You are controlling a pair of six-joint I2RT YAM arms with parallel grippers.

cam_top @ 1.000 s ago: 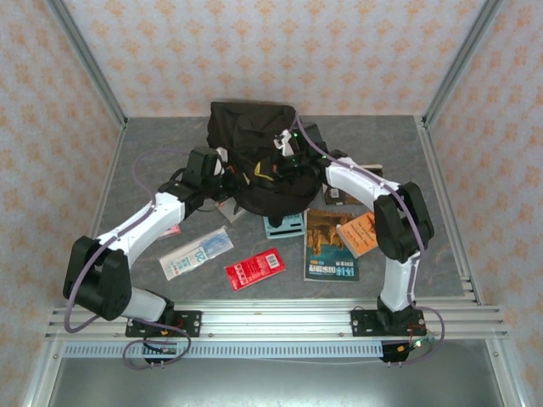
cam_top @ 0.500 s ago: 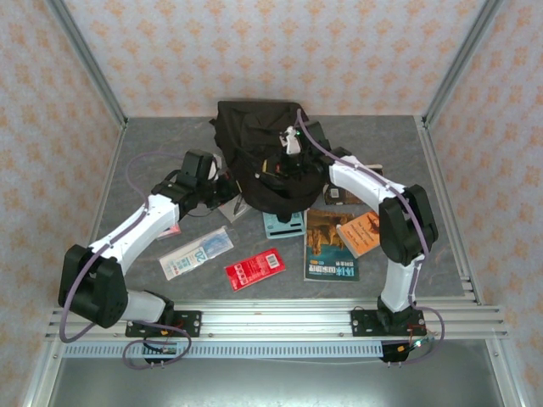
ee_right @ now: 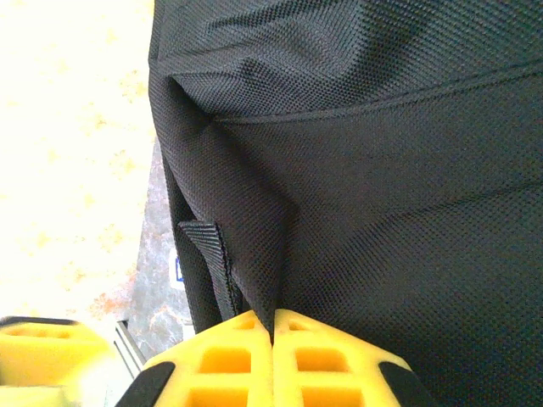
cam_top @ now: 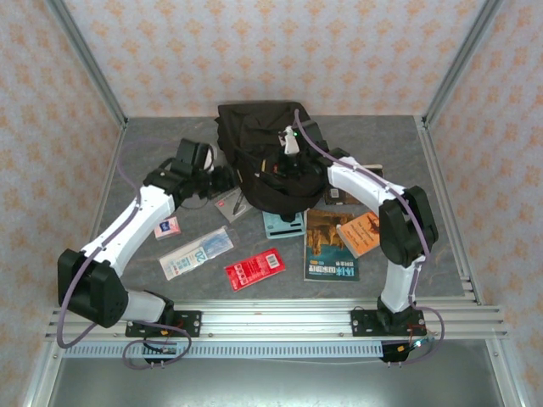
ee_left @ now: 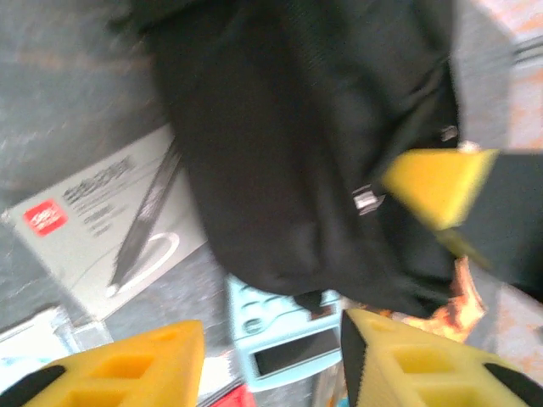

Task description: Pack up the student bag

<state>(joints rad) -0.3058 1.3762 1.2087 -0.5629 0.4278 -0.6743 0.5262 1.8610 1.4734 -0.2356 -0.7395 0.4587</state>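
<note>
One pinch was all that held the bag. From above, the student bag (cam_top: 259,144) sat at the back of the surface (cam_top: 390,144), with the right fingers (cam_top: 284,165) on its front and the left fingers (cam_top: 222,180) just beside its left flank. At the left wrist, the left fingers (ee_left: 399,365) stood apart and empty over a teal calculator (ee_left: 280,339) and a grey card (ee_left: 93,229). Unsupported there, the bag could sag onto both. At the right wrist, the right fingers (ee_right: 273,326) were closed on a thin fold of fabric, which might slip free under a pull.
</note>
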